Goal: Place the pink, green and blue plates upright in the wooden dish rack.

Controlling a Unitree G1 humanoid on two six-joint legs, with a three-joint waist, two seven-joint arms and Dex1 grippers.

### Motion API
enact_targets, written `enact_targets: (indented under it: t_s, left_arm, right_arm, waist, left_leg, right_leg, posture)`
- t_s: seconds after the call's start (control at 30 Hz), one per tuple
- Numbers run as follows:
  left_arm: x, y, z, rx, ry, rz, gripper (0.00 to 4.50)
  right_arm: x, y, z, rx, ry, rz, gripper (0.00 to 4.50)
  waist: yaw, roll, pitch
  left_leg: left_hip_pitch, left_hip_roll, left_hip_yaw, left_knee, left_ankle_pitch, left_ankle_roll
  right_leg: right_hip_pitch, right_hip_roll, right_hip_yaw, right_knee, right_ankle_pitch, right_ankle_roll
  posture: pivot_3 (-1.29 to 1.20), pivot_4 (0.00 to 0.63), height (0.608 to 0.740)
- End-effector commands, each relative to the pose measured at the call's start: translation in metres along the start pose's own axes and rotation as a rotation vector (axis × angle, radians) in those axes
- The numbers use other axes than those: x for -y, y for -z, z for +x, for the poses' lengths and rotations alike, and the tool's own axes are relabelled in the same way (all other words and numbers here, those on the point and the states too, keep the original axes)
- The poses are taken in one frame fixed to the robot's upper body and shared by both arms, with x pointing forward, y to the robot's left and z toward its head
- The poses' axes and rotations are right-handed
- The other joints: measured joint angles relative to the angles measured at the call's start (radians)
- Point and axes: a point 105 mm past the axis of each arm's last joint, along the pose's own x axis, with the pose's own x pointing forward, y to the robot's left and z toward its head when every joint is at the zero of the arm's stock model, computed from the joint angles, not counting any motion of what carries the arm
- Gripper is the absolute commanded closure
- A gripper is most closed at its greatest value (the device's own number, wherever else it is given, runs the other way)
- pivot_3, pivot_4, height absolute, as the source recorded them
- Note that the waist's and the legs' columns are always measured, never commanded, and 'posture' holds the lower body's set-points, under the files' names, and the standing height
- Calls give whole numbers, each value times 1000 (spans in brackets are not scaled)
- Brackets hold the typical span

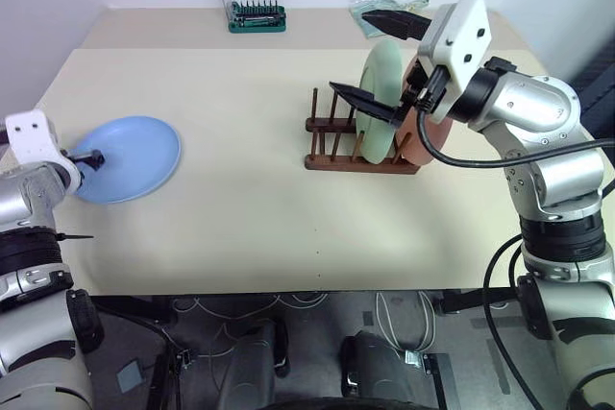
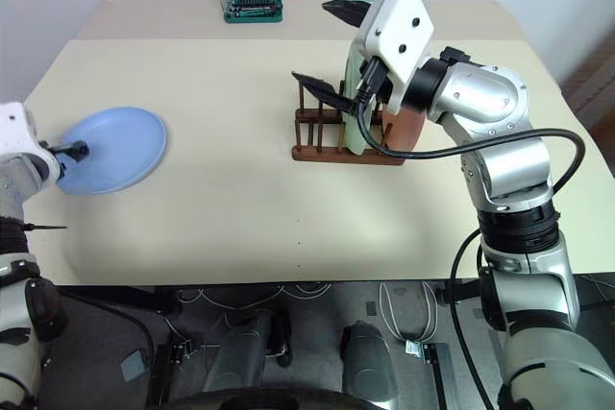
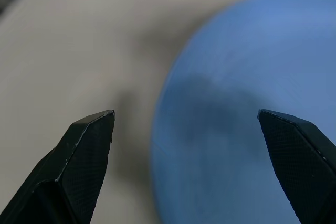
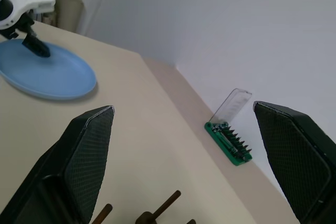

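Reaching for the blue plate [image 1: 130,156] with the left gripper [image 3: 186,124], jaws wide.
The plate's near rim lies between its fingertips; close squarely on the rim. The right gripper [image 1: 370,55], wide and empty, hangs above the wooden dish rack [image 1: 336,146].

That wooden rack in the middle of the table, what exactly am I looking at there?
The wooden dish rack is small and dark brown: two parallel base bars with upright round pegs, standing flat on the beige table. A pale green plate stands on edge between its pegs, and a pink plate stands upright just to the right of that one. The pegs at the other end are free. The right tool, open, hangs above it, touching neither bars nor pegs.
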Motion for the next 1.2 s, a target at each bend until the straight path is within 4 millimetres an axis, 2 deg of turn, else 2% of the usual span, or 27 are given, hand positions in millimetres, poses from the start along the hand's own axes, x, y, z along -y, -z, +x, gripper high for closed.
enact_targets:
  t_s: [0.03,0.07,0.17,0.27,0.3,0.4,0.57,0.67,0.8,0.83,0.93,1.2]
  left_arm:
    - [-9,-7,-4,13,-26,-34,21]
    - [-9,-5,-3,4,-27,-46,21]
    - [-6,-7,-2,27,-18,-108,864]
    - [3,-9,-3,39,1,-114,2270]
    - [5,-9,-3,45,3,-115,2891]
    - [12,-14,-5,72,15,-125,4388]
    - [41,-39,-13,194,127,-165,4456]
    - [68,-68,-30,350,206,-141,4456]
    - [89,-86,-47,460,255,-90,4456]
    - [97,-93,-53,497,273,-75,4456]
    - [150,-128,-97,672,415,-14,4456]
    - [215,-148,-153,797,605,46,4456]
  right_arm:
    - [-1,-14,0,46,-3,-34,121]
    - [-2,-14,0,46,-4,-33,121]
    - [-5,-12,0,40,-17,-30,121]
    - [-17,-6,-1,19,-76,-6,121]
    - [-21,-5,-2,14,-96,3,121]
    - [-29,-3,-3,11,-130,25,121]
    - [-40,3,-4,-10,-171,40,121]
    - [-42,0,1,2,-174,30,121]
    - [-44,-1,7,5,-169,3,121]
    - [-46,-1,9,3,-172,-12,121]
    - [-52,2,24,-19,-165,-105,121]
    - [-48,14,46,-78,-97,-290,121]
  waist:
    - [0,0,0]
    - [0,0,0]
    - [0,0,0]
    - [1,-1,-1]
    - [1,-1,-1]
    - [4,-2,-1]
    - [5,-2,-1]
    - [4,-5,0]
    - [3,-6,-1]
    - [2,-6,-1]
    - [4,-6,0]
    - [1,-6,0]
  left_leg:
    - [0,0,0,0,0,0]
    - [0,0,0,0,0,0]
    - [0,0,0,0,0,0]
    - [0,0,0,0,0,0]
    - [0,0,0,0,0,0]
    - [0,0,0,0,0,0]
    - [1,0,0,0,0,0]
    - [1,0,0,0,0,0]
    - [1,0,0,1,0,0]
    - [1,0,0,1,0,0]
    - [1,0,0,1,0,-1]
    - [0,0,-1,1,1,-2]
  right_leg:
    - [0,0,0,0,0,0]
    - [0,0,0,0,0,0]
    - [0,0,0,0,0,0]
    - [0,0,0,0,0,0]
    - [0,0,0,0,0,0]
    - [1,0,0,0,0,0]
    - [1,0,0,1,0,0]
    - [1,0,0,1,0,0]
    - [1,0,0,1,0,0]
    - [1,0,0,1,0,0]
    - [1,0,0,1,0,0]
    - [1,0,0,0,0,0]
  posture:
    - [0,150,736]
    - [0,150,736]
    - [0,150,736]
    - [0,150,736]
    - [0,150,736]
    - [0,150,736]
    - [0,150,736]
    - [0,150,736]
    - [0,150,736]
    - [0,150,736]
    - [0,150,736]
    - [0,150,736]
